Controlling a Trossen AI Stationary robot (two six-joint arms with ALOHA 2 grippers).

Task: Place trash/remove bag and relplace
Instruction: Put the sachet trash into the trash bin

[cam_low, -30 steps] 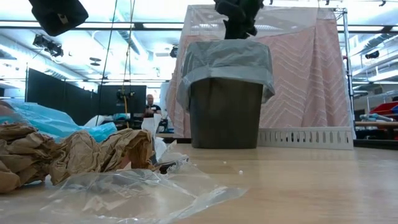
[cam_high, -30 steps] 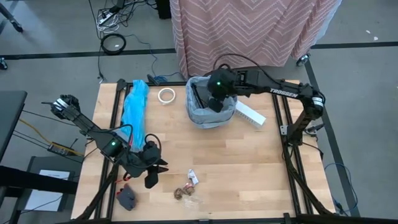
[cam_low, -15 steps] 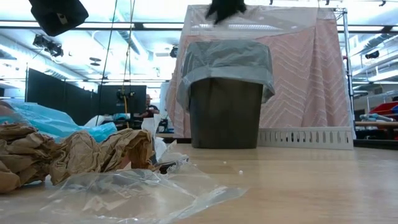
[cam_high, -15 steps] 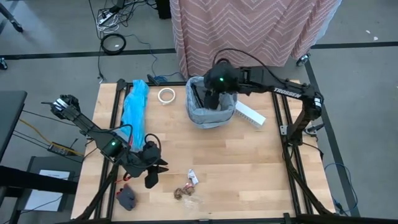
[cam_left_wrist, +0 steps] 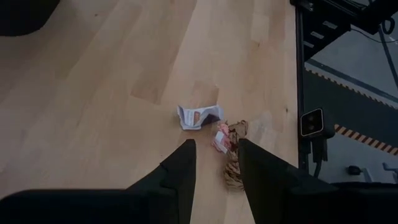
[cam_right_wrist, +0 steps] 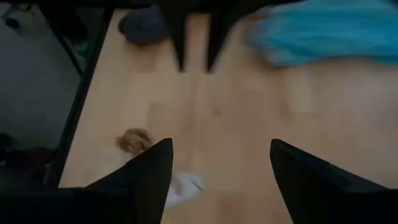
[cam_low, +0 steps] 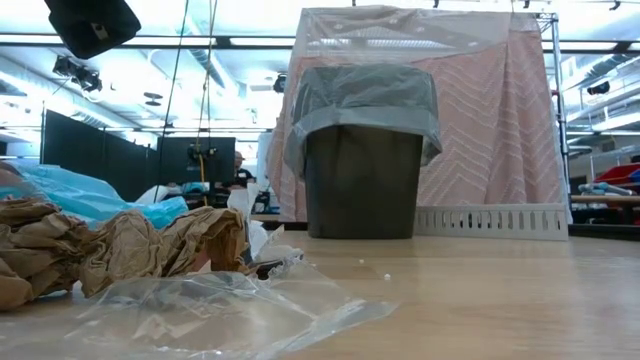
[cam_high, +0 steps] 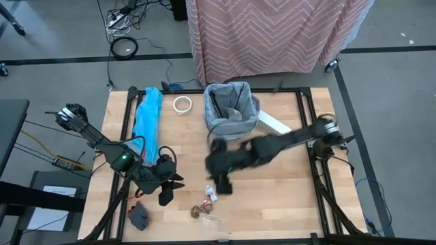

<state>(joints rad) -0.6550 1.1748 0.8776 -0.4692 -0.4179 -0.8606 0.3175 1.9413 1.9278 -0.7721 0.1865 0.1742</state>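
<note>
High view, right claw (cam_high: 219, 178) left bin (cam_high: 231, 109)

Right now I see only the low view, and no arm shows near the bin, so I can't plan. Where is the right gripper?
Observer: The right gripper hangs over mid-table, between the bin and the white wrapper, close to the wrapper.
Operator: Is it holding anything?
Observer: No. The right wrist view shows its fingers wide apart with nothing between them.
Operator: And the left?
Observer: The left gripper is open above the table's front-left area, left of that wrapper.
</note>
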